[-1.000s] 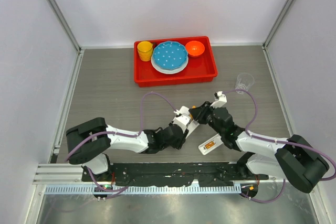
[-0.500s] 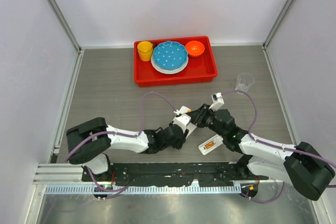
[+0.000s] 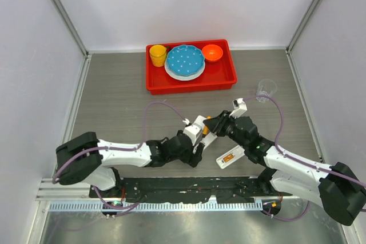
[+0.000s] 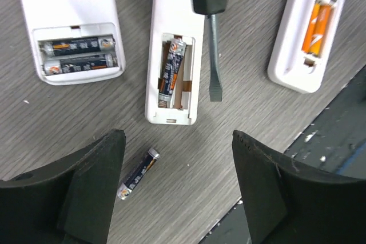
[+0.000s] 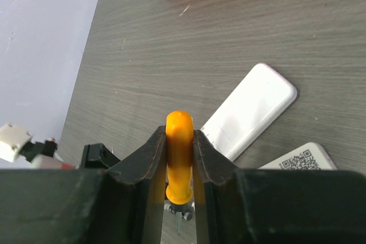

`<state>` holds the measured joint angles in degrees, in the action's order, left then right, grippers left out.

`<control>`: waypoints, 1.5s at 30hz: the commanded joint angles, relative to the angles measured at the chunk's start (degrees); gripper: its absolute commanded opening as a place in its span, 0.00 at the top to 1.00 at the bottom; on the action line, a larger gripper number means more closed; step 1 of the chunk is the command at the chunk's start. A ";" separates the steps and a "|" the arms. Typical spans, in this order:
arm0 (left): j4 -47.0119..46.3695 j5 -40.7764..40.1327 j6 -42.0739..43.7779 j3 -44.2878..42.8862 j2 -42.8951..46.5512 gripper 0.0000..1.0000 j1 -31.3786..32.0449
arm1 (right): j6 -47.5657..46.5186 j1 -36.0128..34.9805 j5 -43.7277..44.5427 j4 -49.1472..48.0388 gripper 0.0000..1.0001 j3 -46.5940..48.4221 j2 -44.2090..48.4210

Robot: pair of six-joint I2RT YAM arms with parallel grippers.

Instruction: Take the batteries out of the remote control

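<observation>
In the left wrist view three white remotes lie open side by side. The left remote [image 4: 68, 4] holds two dark batteries [image 4: 79, 55]. The middle remote [image 4: 174, 21] holds one battery [image 4: 171, 72]. Two orange batteries [image 4: 318, 23] sit in the right remote [image 4: 297, 55] [image 3: 229, 157]. One loose battery [image 4: 138, 174] lies on the table between the fingers of my open left gripper [image 4: 182, 190] [image 3: 197, 143], touching neither. My right gripper [image 5: 179, 141] [image 3: 215, 124] is shut on the orange screwdriver handle [image 5: 179, 158]; its blade [image 4: 214, 55] hangs in the air beside the middle remote.
A red tray [image 3: 229, 78] at the back holds a yellow cup [image 3: 158, 55], a blue plate [image 3: 185, 61] and an orange bowl [image 3: 212, 52]. A clear cup [image 3: 266, 88] stands at the right. The black rail [image 3: 189, 186] runs just below the remotes.
My left gripper has opened wide and drawn back a little, leaving a battery lying on the table. The right gripper keeps its hold on the screwdriver.
</observation>
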<state>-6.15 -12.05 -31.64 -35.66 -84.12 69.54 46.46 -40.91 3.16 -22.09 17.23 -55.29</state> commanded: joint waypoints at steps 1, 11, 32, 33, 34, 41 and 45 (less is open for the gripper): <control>-2.10 7.37 -2.81 3.04 6.41 0.21 -3.96 | -3.65 -0.05 3.34 2.57 0.98 3.33 2.38; -15.81 28.31 -8.61 7.71 5.13 0.18 -18.38 | -4.36 -0.05 5.28 5.82 0.99 2.63 3.34; -34.28 40.27 -15.47 1.65 -11.51 0.34 -15.05 | -5.59 0.04 10.29 6.45 0.99 0.52 2.29; -33.84 39.57 -15.21 1.65 -11.07 0.34 -15.05 | -5.76 0.04 10.81 6.18 0.99 0.43 1.94; -32.71 37.56 -15.12 1.82 -10.46 0.34 -15.22 | -5.94 0.04 11.25 6.18 0.98 0.43 1.59; -25.15 29.03 -12.84 4.19 -2.73 0.43 -15.40 | -5.15 0.04 18.98 6.97 0.98 -0.18 2.64; -20.75 26.65 -11.69 4.63 0.96 0.48 -15.40 | -3.48 -0.05 21.71 5.57 0.99 -1.15 2.29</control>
<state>-30.89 19.07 -45.39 -31.79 -86.85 54.35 41.74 -40.91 19.11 -12.47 16.75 -53.69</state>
